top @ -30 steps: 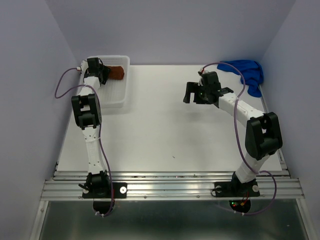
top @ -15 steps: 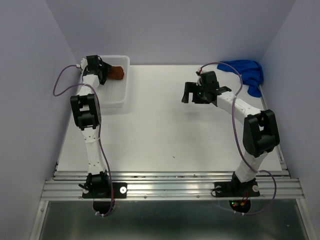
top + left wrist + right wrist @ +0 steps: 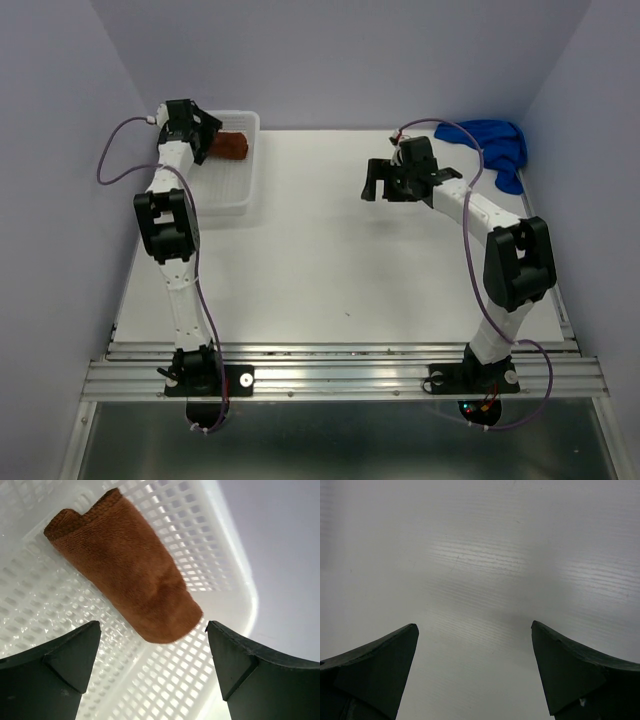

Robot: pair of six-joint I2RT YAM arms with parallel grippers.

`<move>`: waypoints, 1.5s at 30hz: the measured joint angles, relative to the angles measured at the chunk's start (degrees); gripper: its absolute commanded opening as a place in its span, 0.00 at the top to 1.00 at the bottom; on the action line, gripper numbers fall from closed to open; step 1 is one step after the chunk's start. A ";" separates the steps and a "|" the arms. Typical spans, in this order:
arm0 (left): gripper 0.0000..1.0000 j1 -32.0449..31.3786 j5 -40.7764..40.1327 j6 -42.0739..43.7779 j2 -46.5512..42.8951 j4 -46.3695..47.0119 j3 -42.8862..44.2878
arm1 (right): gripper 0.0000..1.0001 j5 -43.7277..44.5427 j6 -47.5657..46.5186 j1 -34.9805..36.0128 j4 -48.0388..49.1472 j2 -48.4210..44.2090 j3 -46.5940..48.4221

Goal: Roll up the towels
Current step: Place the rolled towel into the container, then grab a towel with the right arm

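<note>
From above, my left gripper [image 3: 208, 138] has let go of the rust-brown towel [image 3: 233, 147], now lying rolled at the far end of the white basket [image 3: 235, 197], while the blue towel [image 3: 490, 145] sits crumpled in the table's [image 3: 330, 260] far right corner, beyond my right gripper [image 3: 378, 183]. My left wrist view shows my fingers spread wide with the roll lying free beyond them, so I judge that towel done. My right wrist view shows my fingers spread above the table, holding nothing; the blue towel comes next.
</note>
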 measured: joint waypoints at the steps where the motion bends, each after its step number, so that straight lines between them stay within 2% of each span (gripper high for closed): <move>1: 0.01 0.02 0.00 0.55 -1.22 -0.61 -0.09 | 0.00 0.09 0.02 -0.04 -0.15 0.00 0.35; 6: 0.01 0.02 -0.07 3.06 -11.39 -2.69 -3.54 | 0.00 1.05 0.66 -1.20 -0.39 0.00 2.34; 11: 0.01 -0.04 -0.70 6.08 -26.88 -2.80 -12.41 | 0.00 4.00 3.93 -7.10 -1.11 1.07 7.26; 16: 0.01 -0.35 -1.38 7.78 -45.77 -0.15 -31.87 | 0.00 9.42 5.68 -14.56 -1.40 6.82 17.11; 19: 0.01 -0.39 -1.36 8.79 -52.02 0.61 -40.33 | 0.00 16.26 5.38 -17.86 -1.79 13.16 25.66; 23: 0.01 -0.39 -1.53 10.47 -54.97 0.79 -47.17 | 0.00 25.18 3.85 -20.24 -2.47 22.10 37.13; 27: 0.01 -0.44 -1.29 10.97 -56.48 1.25 -51.54 | 0.00 30.32 1.70 -22.69 -3.17 30.91 47.01; 32: 0.01 -0.44 -0.74 11.43 -57.99 1.55 -53.29 | 0.00 30.49 -1.73 -27.43 -2.78 39.74 54.55; 36: 0.01 -0.44 -0.28 11.54 -58.69 1.97 -53.68 | 0.02 27.23 -4.07 -31.26 -2.10 44.22 55.54; 37: 0.01 -0.44 -0.04 11.56 -58.69 2.16 -53.70 | 0.05 26.62 -4.17 -32.26 -1.97 45.38 55.67; 38: 0.01 -0.44 0.15 11.56 -58.69 2.36 -53.79 | 0.21 25.14 -4.24 -33.20 -1.81 46.53 55.89; 40: 0.01 -0.44 0.70 11.54 -58.66 2.56 -53.90 | 0.39 23.34 -4.57 -34.10 -1.33 48.06 56.37; 41: 0.01 -0.44 0.94 11.54 -58.62 2.62 -53.90 | 0.62 22.71 -4.90 -34.23 -0.94 48.54 56.70; 44: 0.01 -0.44 1.57 11.52 -58.23 2.89 -53.90 | 0.99 20.72 -5.38 -34.18 0.85 49.11 56.94; 45: 0.01 -0.44 1.70 11.52 -58.01 2.93 -53.90 | 0.99 19.74 -5.53 -34.05 1.70 49.07 56.92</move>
